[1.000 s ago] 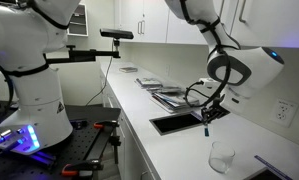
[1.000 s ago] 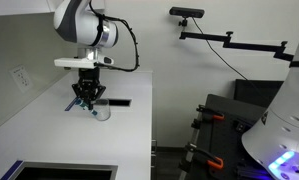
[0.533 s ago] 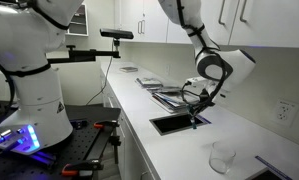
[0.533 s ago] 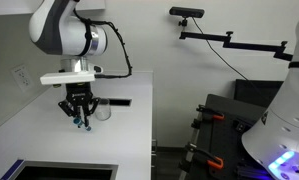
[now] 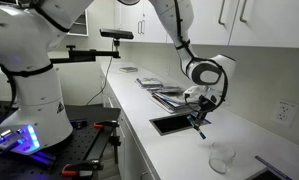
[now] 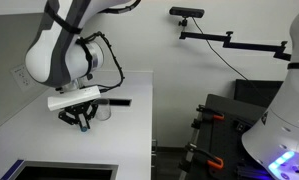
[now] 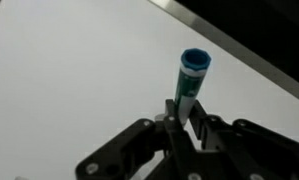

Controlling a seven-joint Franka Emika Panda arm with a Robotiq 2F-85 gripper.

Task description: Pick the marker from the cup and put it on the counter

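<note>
My gripper [image 7: 182,112] is shut on the dark green marker [image 7: 190,78], which sticks out from between the jaws with its teal cap end toward the white counter [image 7: 79,70]. In both exterior views the gripper [image 5: 198,122] [image 6: 81,120] hangs low over the counter [image 5: 249,128], near the dark rectangular recess [image 5: 174,124]. The clear cup [image 5: 221,157] stands empty on the counter, apart from the gripper; it also shows partly behind the gripper in an exterior view [image 6: 102,108].
Trays and papers [image 5: 169,95] lie at the back of the counter. A wall outlet [image 5: 284,112] is on the backsplash. A second white robot base [image 5: 34,100] and a camera on a boom [image 5: 116,35] stand off the counter. A sink corner [image 6: 59,172] is near the front.
The arm has carried the marker away from the cup and lowered it toward the counter beside the recess; the gripper has stayed shut on it.
</note>
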